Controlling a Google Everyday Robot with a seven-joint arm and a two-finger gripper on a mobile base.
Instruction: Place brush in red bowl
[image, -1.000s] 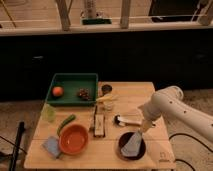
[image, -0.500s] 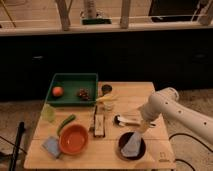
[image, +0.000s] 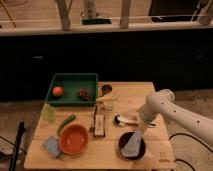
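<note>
Brush (image: 126, 120) lies crosswise, dark head left toward red bowl (image: 73, 139), hand (image: 143, 124) at its handle end, grip impossible to tell.

Pincer (image: 140, 124) beside brush (image: 123, 120) handle, red bowl (image: 74, 140) well apart

This looks like a robot test room, not a home kitchen. A small wooden desk (image: 137, 92) stands on a pale floor (image: 20, 111) before a long dark wall (image: 125, 55), with white rails (image: 125, 12) above. The white arm's (image: 175, 112) claw (image: 141, 126) hangs low over the desk's right side.
</note>
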